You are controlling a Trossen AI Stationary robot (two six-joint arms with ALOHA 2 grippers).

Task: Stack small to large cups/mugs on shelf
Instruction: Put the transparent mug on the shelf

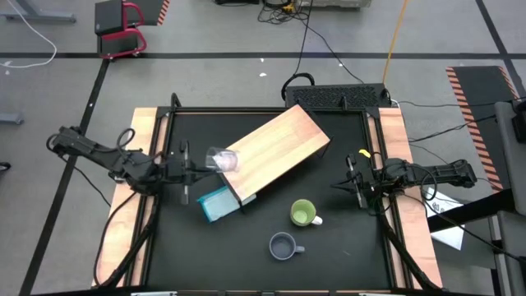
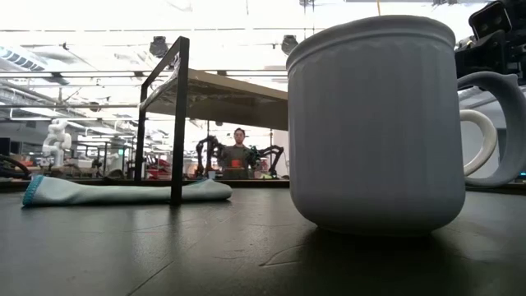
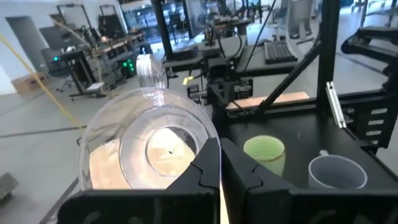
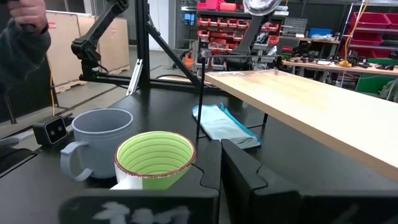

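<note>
My left gripper (image 1: pixel 191 169) is shut on the small clear glass cup (image 1: pixel 222 160), held over the near-left end of the light-wood shelf (image 1: pixel 275 152). The cup also shows in the right wrist view (image 4: pixel 264 6), above the shelf top (image 4: pixel 311 109). The light-green mug (image 1: pixel 304 214) and the grey-blue mug (image 1: pixel 283 245) stand upright on the black table, near of the shelf. My right gripper (image 1: pixel 352 182) is shut and empty by the table's right side, its fingers (image 4: pixel 239 171) pointing toward the two mugs. My left gripper holds the glass cup by its rim (image 3: pixel 208 142), pinched between the two fingers, which come level from the table's left. The cup lies on its side, its mouth toward the wrist and its base away. It is lifted clear above the shelf top.
A folded light-blue cloth (image 1: pixel 218 203) lies against the shelf's near-left corner. The shelf lies slanted across the table's middle. In the low view the grey-blue mug (image 2: pixel 374 123) fills the foreground. A person (image 2: pixel 238 156) sits far behind; a sleeve (image 4: pixel 18 37) shows beyond the table.
</note>
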